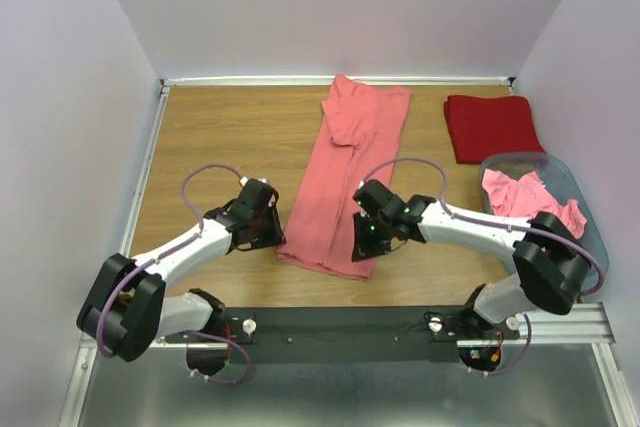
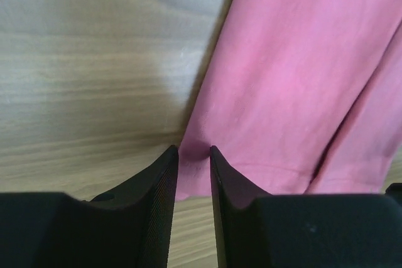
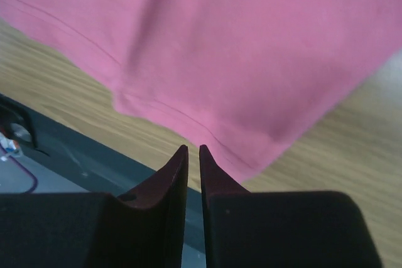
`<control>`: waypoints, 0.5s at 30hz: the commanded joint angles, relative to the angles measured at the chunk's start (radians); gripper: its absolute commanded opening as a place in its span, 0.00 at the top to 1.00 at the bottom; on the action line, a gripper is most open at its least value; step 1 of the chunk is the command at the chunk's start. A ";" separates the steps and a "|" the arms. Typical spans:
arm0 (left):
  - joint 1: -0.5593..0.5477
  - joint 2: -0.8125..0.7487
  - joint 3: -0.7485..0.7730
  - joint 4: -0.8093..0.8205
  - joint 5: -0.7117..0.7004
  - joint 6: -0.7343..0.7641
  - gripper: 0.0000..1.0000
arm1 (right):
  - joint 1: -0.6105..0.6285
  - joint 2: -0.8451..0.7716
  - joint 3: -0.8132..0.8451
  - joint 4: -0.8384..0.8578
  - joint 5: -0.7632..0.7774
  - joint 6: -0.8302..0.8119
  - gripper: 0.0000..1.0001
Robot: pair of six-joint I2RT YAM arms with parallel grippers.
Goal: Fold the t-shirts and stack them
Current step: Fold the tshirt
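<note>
Pinching the near left hem of the pink shirt (image 1: 340, 177) on the bench (image 1: 230, 137) with my left tool (image 2: 194, 150). My right tool (image 3: 193, 149) is nearly together at the near right hem, but I cannot tell whether it grips. The red shirt (image 1: 492, 127) lies folded far right, and a crumpled shirt (image 1: 520, 197) waits in the basket (image 1: 592, 222).

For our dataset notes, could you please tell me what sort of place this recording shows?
Probably a robot lab test cell rather than a home: a wooden tabletop boxed in by plain pale walls, a metal mounting rail along its near edge, and a salmon t-shirt laid out.
</note>
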State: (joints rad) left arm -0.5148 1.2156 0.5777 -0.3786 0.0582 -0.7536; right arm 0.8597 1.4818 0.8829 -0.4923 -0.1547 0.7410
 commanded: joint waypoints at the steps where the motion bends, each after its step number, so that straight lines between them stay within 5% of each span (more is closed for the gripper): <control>1: -0.036 -0.042 -0.047 0.052 0.049 0.020 0.65 | 0.028 -0.061 -0.108 0.053 0.011 0.139 0.80; 9: -0.094 0.022 -0.084 0.090 0.037 -0.038 0.66 | 0.030 -0.051 -0.252 0.051 0.026 0.153 0.81; 15: -0.238 -0.023 -0.098 -0.003 0.086 -0.159 0.67 | 0.030 -0.188 -0.338 -0.133 0.082 0.270 0.82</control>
State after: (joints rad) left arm -0.6682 1.2186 0.5079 -0.2962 0.1032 -0.8242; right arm 0.8825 1.3743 0.6224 -0.4404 -0.1532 0.9245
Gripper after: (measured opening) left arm 0.336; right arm 0.184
